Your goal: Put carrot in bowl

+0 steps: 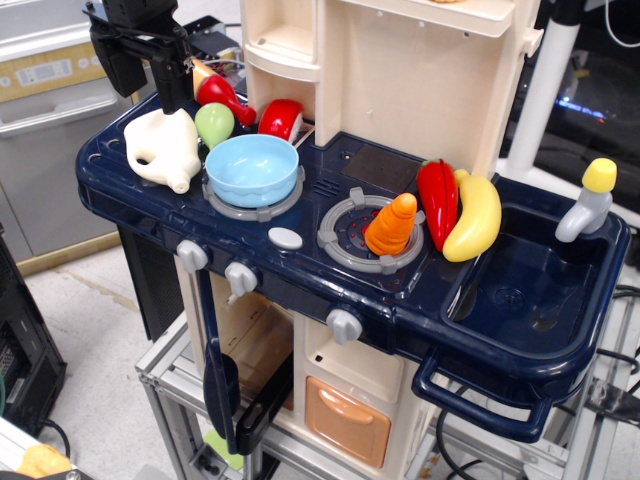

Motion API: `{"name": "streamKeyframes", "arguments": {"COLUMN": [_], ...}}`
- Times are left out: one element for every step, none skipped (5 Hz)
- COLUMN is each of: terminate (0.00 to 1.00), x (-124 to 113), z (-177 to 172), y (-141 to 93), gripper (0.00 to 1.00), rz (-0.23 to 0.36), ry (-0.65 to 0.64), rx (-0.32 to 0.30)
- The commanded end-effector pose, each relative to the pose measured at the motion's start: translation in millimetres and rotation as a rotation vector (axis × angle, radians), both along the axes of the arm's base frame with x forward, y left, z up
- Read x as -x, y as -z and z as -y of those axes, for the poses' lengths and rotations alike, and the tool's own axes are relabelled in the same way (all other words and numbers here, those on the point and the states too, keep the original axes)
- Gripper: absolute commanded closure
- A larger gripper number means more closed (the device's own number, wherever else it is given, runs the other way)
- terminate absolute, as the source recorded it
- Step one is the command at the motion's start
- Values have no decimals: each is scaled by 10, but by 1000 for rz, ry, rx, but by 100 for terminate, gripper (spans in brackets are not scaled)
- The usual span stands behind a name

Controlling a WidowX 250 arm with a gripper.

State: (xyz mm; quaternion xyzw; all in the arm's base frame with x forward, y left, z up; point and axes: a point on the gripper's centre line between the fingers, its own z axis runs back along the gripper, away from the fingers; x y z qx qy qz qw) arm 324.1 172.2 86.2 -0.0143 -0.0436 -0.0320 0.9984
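Note:
The orange ridged carrot (pixel 391 225) stands tip-up on the right burner ring (pixel 345 240) of the toy kitchen. The light blue bowl (pixel 252 170) sits on the left burner and looks empty. My black gripper (pixel 146 82) hangs at the far left, above the cream-white jug (pixel 163 148), left of the bowl and far from the carrot. Its jaws stand apart with nothing between them.
A red chili pepper (pixel 437 200) and a yellow banana (pixel 475 215) lie just right of the carrot. Behind the bowl are a green pear (pixel 213 123) and red toy foods (pixel 281 118). A sink basin (pixel 520 290) with a grey faucet (pixel 585 210) is at the right. The cream back wall (pixel 400 70) rises behind.

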Motion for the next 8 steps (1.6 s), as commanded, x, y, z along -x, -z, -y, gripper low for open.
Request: {"name": "streamKeyframes", "arguments": {"terminate": [0,0,0,0,0,0,0,0], "x": [0,1,35,8,19,24,-25,-57], "z": [0,500,997,1484,1920,2099,2236,2163], "y": [0,-230,-393,-500,-425,-220,-170,-12], "gripper": [0,0,0,0,0,0,0,0], "rz": [0,3,1,-24,-19,30,53,106], "ry": [0,-39,-93,-239,-316,-311,-332,-299], "rx": [0,-38,-43,-14,2,19,1,-12]}}
